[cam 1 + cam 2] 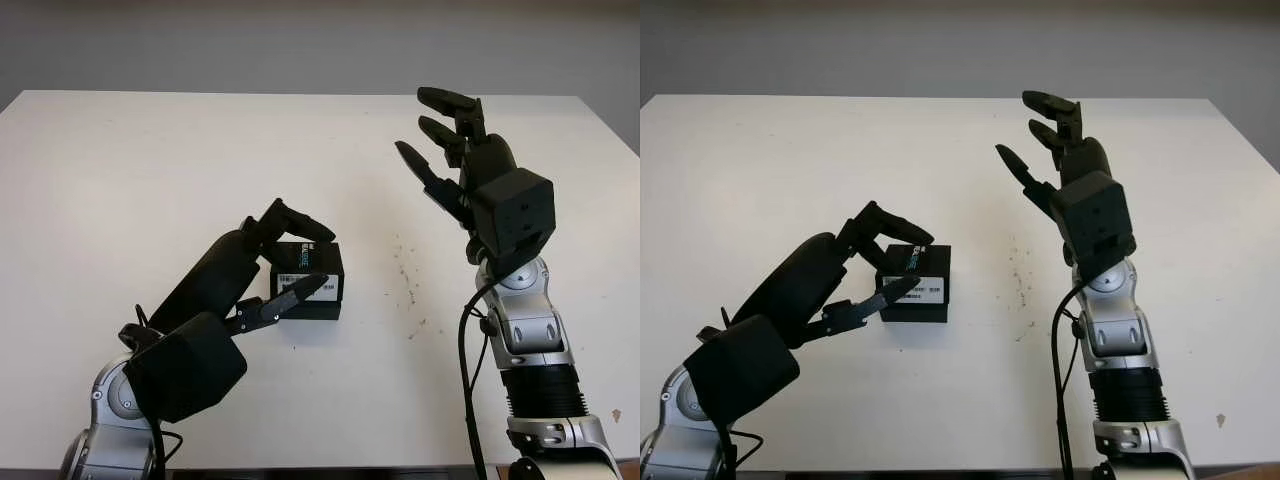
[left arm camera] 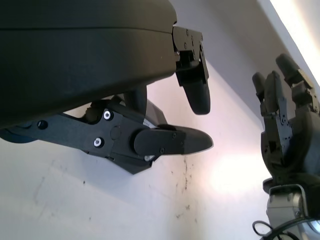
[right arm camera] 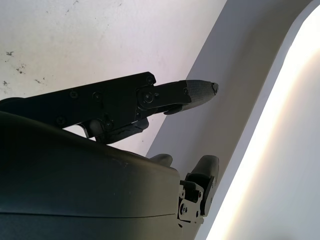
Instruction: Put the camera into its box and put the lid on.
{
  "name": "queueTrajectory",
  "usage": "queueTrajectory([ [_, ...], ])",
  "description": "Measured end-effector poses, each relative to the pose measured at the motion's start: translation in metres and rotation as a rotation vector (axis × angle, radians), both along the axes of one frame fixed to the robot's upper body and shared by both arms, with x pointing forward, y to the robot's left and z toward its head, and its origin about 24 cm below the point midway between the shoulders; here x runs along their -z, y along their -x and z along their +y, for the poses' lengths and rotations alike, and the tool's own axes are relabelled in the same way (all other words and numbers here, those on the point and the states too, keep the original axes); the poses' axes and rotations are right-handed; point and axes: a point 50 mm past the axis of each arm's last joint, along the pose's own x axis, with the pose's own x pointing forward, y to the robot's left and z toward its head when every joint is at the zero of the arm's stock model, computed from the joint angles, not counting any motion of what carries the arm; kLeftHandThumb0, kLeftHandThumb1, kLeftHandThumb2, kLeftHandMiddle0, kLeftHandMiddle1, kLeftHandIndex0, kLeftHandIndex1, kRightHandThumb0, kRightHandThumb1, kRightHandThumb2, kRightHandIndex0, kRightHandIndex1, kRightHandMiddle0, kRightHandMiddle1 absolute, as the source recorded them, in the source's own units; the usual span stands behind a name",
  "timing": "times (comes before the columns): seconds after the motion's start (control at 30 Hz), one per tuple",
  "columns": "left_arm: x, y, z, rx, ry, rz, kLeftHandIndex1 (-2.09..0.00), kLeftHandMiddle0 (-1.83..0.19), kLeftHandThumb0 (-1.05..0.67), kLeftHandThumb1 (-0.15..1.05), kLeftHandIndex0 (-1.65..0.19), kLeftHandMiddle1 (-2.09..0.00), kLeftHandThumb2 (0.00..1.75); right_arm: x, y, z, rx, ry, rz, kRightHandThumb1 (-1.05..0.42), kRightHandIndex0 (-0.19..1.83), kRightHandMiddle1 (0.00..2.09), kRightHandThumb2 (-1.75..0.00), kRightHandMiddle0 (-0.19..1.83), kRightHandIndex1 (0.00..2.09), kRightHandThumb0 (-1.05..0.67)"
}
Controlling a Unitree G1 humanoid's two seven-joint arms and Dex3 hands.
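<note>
Left hand [image 1: 285, 262] nearest, fingers at black box [image 1: 307, 282], contact unclear; right hand [image 1: 455, 150] open, raised far right.

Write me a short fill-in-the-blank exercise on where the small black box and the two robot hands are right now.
1. The small black cardboard box with a white label sits on the ____ table.
2. The fingers of the ____ hand are at the box.
3. The right hand is raised above the table and holds ____.
4. The box's lid is ____.

Missing words: white; left; nothing; on
</note>
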Motion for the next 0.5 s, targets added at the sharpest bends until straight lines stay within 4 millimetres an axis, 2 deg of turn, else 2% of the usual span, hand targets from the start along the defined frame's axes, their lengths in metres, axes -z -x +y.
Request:
queueTrajectory([
  [0.07,-0.008,-0.002,0.005,0.017,0.060,0.016,-1.23,0.13,-0.50,1.05,-0.03,-2.07,0.40,0.000,0.000,0.000,0.000,0.000,0.000,-1.05,0.10,0.95,-0.18,-0.12,0.49,-0.46],
  [0.1,-0.015,-0.004,0.007,0.027,0.080,0.004,-1.31,0.08,-0.51,1.05,-0.01,-2.08,0.42,0.000,0.000,0.000,0.000,-0.001,0.000,-1.05,0.09,0.95,-0.18,-0.12,0.49,-0.45],
  [0.2,-0.042,-0.012,0.010,0.040,0.111,-0.092,-1.46,0.02,-0.51,1.05,0.03,-2.09,0.44,0.000,0.000,0.000,-0.003,-0.007,0.001,-1.05,0.09,0.95,-0.19,-0.12,0.48,-0.44],
  [0.27,-0.060,-0.016,0.011,0.026,0.134,-0.166,-1.48,0.04,-0.52,1.05,0.05,-2.08,0.44,0.000,0.000,0.000,-0.003,-0.007,0.001,-1.05,0.09,0.96,-0.19,-0.12,0.48,-0.44],
  [0.3,-0.066,-0.018,0.010,0.017,0.150,-0.193,-1.47,0.05,-0.52,1.05,0.07,-1.98,0.43,0.000,0.000,0.000,-0.003,-0.007,0.000,-1.05,0.09,0.96,-0.19,-0.13,0.48,-0.44],
  [0.33,-0.072,-0.021,0.009,0.005,0.162,-0.229,-1.29,-0.02,-0.54,1.05,0.10,-1.54,0.42,0.000,0.000,0.000,-0.003,-0.007,0.000,-1.05,0.09,0.96,-0.20,-0.14,0.48,-0.45],
  [0.47,-0.077,-0.036,0.004,-0.058,0.123,-0.324,-0.70,-0.25,-0.57,1.05,0.03,-0.42,0.41,0.000,0.000,0.000,-0.003,-0.001,0.000,-1.05,0.09,0.95,-0.20,-0.13,0.47,-0.45],
  [0.5,-0.075,-0.040,0.002,-0.059,0.104,-0.331,-0.61,-0.28,-0.58,1.05,0.00,-0.28,0.41,0.000,0.000,0.000,-0.003,-0.001,0.000,-1.05,0.09,0.95,-0.20,-0.13,0.47,-0.45],
])
